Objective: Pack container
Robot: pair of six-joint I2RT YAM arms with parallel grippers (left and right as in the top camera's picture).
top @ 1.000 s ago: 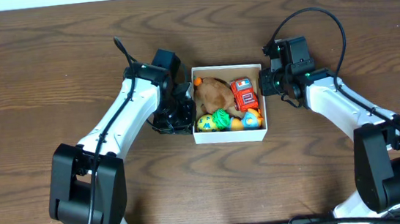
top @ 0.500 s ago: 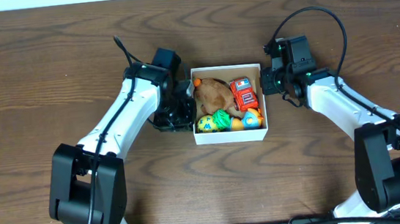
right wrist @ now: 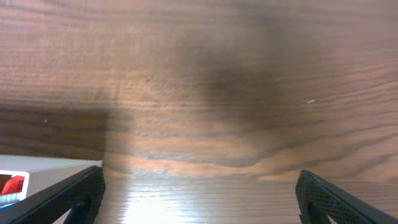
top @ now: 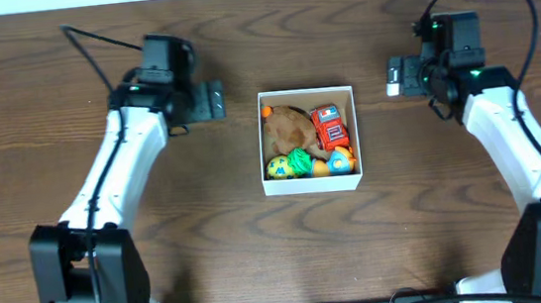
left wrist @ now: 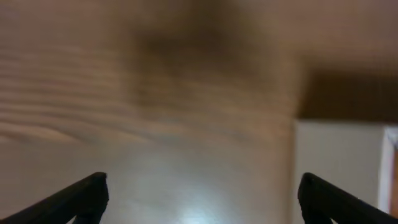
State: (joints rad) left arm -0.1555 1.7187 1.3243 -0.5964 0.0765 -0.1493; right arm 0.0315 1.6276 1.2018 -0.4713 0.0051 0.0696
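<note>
The container (top: 312,184), a small white box, sits at the table's middle. It holds a brown plush (top: 290,125), a red car (top: 329,126), a yellow-green ball (top: 278,167), a green toy (top: 299,159) and a blue-orange toy (top: 340,160). My left gripper (top: 218,100) hovers to the box's upper left, open and empty, clear of the wall. My right gripper (top: 393,76) hovers to the upper right, also open and empty. In the blurred left wrist view, the left gripper (left wrist: 202,199) spans bare wood and the container's white wall (left wrist: 336,162) shows at right. Between the right gripper's (right wrist: 199,199) tips there is only wood; the container's corner (right wrist: 43,167) shows at lower left.
Dark wooden table (top: 436,215) all round the box. The white left arm (top: 118,171) and the white right arm (top: 519,147) run down either side towards the front edge.
Both arms have drawn back from the container's walls, outward and towards the far side. Both grippers have gone from shut to wide open. The box and toys have not moved.
</note>
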